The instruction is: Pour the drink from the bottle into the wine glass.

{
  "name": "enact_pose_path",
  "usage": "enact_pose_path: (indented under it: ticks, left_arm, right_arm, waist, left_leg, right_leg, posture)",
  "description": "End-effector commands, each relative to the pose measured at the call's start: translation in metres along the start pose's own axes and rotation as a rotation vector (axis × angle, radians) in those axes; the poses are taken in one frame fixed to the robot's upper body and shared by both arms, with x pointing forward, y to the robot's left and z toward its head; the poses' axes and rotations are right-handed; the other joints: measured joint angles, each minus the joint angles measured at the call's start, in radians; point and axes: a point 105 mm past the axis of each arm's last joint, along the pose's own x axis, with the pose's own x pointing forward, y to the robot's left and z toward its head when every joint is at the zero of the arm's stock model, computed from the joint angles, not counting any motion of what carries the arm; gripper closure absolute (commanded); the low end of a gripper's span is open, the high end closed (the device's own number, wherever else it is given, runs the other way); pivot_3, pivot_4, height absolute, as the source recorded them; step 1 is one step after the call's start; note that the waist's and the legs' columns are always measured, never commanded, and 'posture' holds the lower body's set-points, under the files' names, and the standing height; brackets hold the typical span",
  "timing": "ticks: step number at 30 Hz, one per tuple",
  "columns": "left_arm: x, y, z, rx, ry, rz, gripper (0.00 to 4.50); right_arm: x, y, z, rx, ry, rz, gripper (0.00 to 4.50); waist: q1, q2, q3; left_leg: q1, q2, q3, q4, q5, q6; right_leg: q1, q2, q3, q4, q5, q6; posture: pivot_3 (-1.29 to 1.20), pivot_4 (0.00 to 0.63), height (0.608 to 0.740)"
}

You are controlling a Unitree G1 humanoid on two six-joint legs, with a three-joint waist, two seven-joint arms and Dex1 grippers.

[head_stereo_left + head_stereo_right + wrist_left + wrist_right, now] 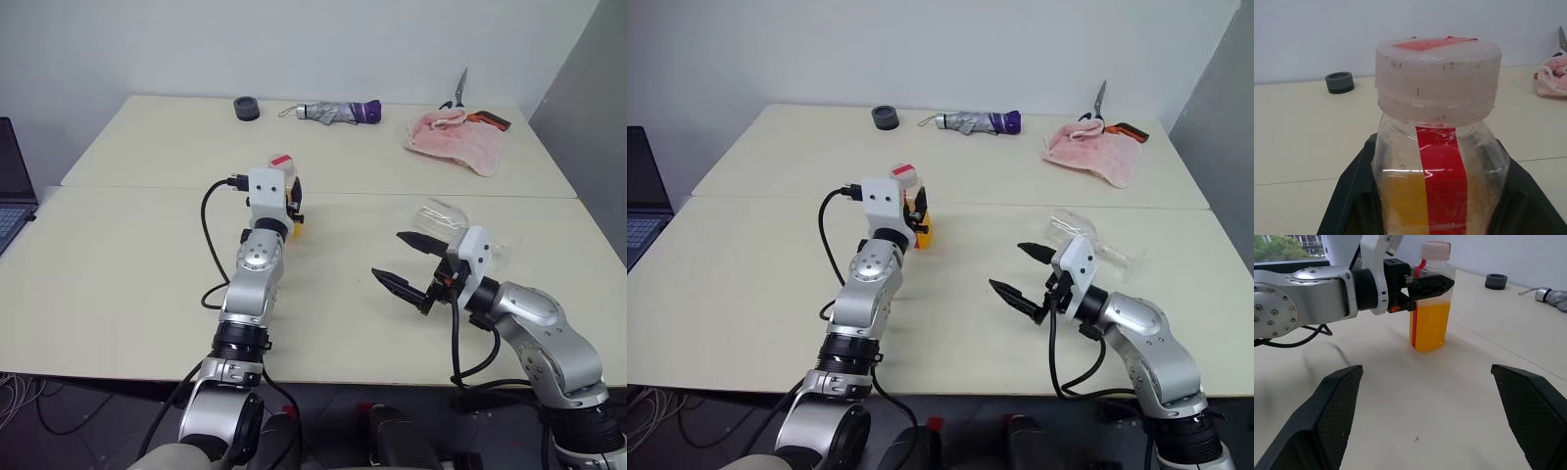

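The bottle [1431, 308] stands upright on the table [127, 264], about half full of the orange drink [1430, 328], with a red label strip and a pale cap [1437, 81]. My left gripper [292, 208] is shut on the bottle's upper body, one black finger on each side. To its right my right gripper [388, 255] hovers open over bare table, pointing toward the bottle with nothing between its fingers. The clear wine glass [1073, 223] sits just behind my right hand, partly hidden; it appears to lie on its side.
Along the far edge are a black tape roll [246, 108], a folded grey and purple umbrella [338, 112], a pink cloth [456, 142] and scissors [458, 93]. A laptop [10, 186] stands at the left. A seam runs across the table behind the bottle.
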Motion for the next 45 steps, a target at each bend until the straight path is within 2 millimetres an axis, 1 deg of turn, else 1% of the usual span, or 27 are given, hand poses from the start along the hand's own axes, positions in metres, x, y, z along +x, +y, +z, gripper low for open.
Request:
enact_pose_path:
  ticks: [1,3,9,14,16,19,21,24,26,27,29,34,39,41,45]
  left_arm:
    - [0.002,0.001,0.020,0.026,-0.067,-0.001,2.58]
    - [0.000,0.001,0.020,0.029,-0.067,-0.010,2.58]
    - [-0.005,-0.007,0.020,0.027,-0.070,-0.101,2.58]
    - [-0.009,-0.013,0.020,0.025,-0.070,-0.199,2.58]
    - [-0.011,-0.016,0.021,0.028,-0.073,-0.274,2.58]
    - [-0.018,-0.033,0.022,0.013,-0.088,-0.467,2.58]
    - [-0.022,-0.040,0.024,-0.006,-0.099,-0.548,2.58]
    - [-0.029,-0.056,0.028,-0.009,-0.117,-0.709,2.59]
    - [-0.035,-0.065,0.029,-0.010,-0.124,-0.808,2.59]
    - [-0.039,-0.071,0.030,-0.022,-0.127,-0.863,2.59]
    - [-0.048,-0.084,0.033,-0.057,-0.129,-0.989,2.59]
    - [-0.067,-0.103,0.031,-0.063,-0.106,-1.219,2.59]
    - [-0.078,-0.111,0.024,-0.055,-0.081,-1.364,2.59]
    - [-0.080,-0.113,0.020,-0.045,-0.065,-1.404,2.59]
    - [-0.081,-0.119,0.022,-0.042,-0.068,-1.453,2.59]
  right_arm:
    - [0.003,0.003,0.008,-0.020,-0.032,0.015,0.00]
    - [0.004,0.004,0.008,-0.022,-0.032,0.018,0.00]
    - [0.006,0.005,0.012,-0.032,-0.044,0.010,0.00]
    - [0.007,0.002,0.015,-0.059,-0.062,-0.037,0.00]
    - [0.006,0.001,0.016,-0.082,-0.062,-0.066,0.00]
    - [-0.004,-0.002,0.011,-0.118,-0.016,-0.111,0.00]
    - [-0.010,-0.002,0.009,-0.130,0.013,-0.121,0.00]
    - [-0.022,0.009,0.008,-0.087,0.034,-0.080,0.00]
    - [-0.027,0.019,0.012,-0.039,0.021,-0.040,0.00]
    - [-0.028,0.021,0.014,-0.027,0.019,-0.042,0.00]
    - [-0.029,0.020,0.022,-0.015,0.005,-0.067,0.00]
    - [-0.030,0.012,0.041,0.001,-0.030,-0.142,0.00]
    - [-0.028,0.010,0.056,0.010,-0.049,-0.162,0.00]
    - [-0.025,0.012,0.058,-0.001,-0.040,-0.146,0.00]
    - [-0.018,0.015,0.061,-0.010,-0.033,-0.121,0.00]
  waist:
    - [0.000,0.000,0.000]
    - [0.000,0.000,0.000]
    - [0.000,0.000,0.000]
    - [0.000,0.000,0.000]
    - [0.000,0.000,0.000]
    - [0.000,0.000,0.000]
    - [0.003,0.000,0.000]
    - [0.007,0.000,0.000]
    - [0.005,0.000,0.000]
    - [0.003,0.000,0.000]
    - [-0.002,0.000,0.000]
    - [-0.004,0.000,0.000]
    - [-0.003,0.000,0.000]
    - [-0.002,0.000,0.000]
    - [-0.002,0.000,0.000]
  left_leg:
    - [0.000,0.000,0.000,0.000,0.000,0.000]
    - [0.000,0.000,0.000,0.000,0.000,0.000]
    - [0.000,0.000,0.000,0.000,0.000,0.000]
    - [0.000,0.000,0.000,0.000,0.000,0.000]
    - [0.000,0.000,0.000,0.000,0.000,0.000]
    - [0.000,0.000,0.000,0.000,0.000,0.000]
    - [-0.001,0.000,0.000,0.000,0.000,0.000]
    - [-0.003,0.000,-0.002,0.001,0.000,0.000]
    - [-0.003,-0.001,-0.001,0.000,0.000,0.000]
    - [-0.003,-0.001,-0.002,0.000,0.000,0.000]
    - [-0.002,0.000,-0.002,0.000,0.000,0.000]
    - [-0.001,0.000,-0.001,0.000,0.000,0.000]
    - [-0.002,0.000,-0.001,0.000,0.000,0.000]
    - [-0.002,0.000,-0.001,0.000,0.000,0.000]
    - [-0.002,0.000,-0.001,0.001,0.000,0.000]
  right_leg:
    - [0.000,0.000,0.000,0.000,0.000,0.000]
    - [0.000,0.000,0.000,0.000,0.000,0.000]
    - [0.000,0.000,0.000,0.000,0.000,0.000]
    - [0.000,0.000,0.000,0.000,0.000,0.000]
    - [0.000,0.000,0.000,0.000,0.000,0.000]
    - [-0.001,0.000,-0.001,0.000,0.000,0.000]
    - [-0.001,0.000,-0.001,0.000,0.000,0.000]
    - [-0.001,-0.001,-0.002,-0.001,0.000,0.000]
    - [-0.001,-0.001,-0.002,-0.002,0.000,0.000]
    - [-0.001,-0.001,-0.002,-0.002,0.000,0.000]
    - [-0.001,0.000,-0.002,-0.001,0.000,0.000]
    - [-0.001,0.001,-0.001,0.000,0.000,0.000]
    - [-0.001,0.001,-0.001,-0.001,0.000,0.000]
    - [-0.001,0.001,-0.001,-0.001,0.000,0.000]
    - [-0.001,0.001,-0.001,-0.001,-0.001,0.001]
  posture:
    - [0.00,0.150,0.740]
    - [0.00,0.150,0.740]
    - [0.00,0.150,0.740]
    - [0.00,0.150,0.740]
    - [0.00,0.150,0.740]
    - [0.00,0.150,0.740]
    - [0.00,0.150,0.740]
    - [0.00,0.150,0.740]
    - [0.00,0.150,0.740]
    - [0.00,0.150,0.740]
    - [0.00,0.150,0.740]
    - [0.00,0.150,0.740]
    - [0.00,0.150,0.740]
    - [0.00,0.150,0.740]
    - [0.00,0.150,0.740]
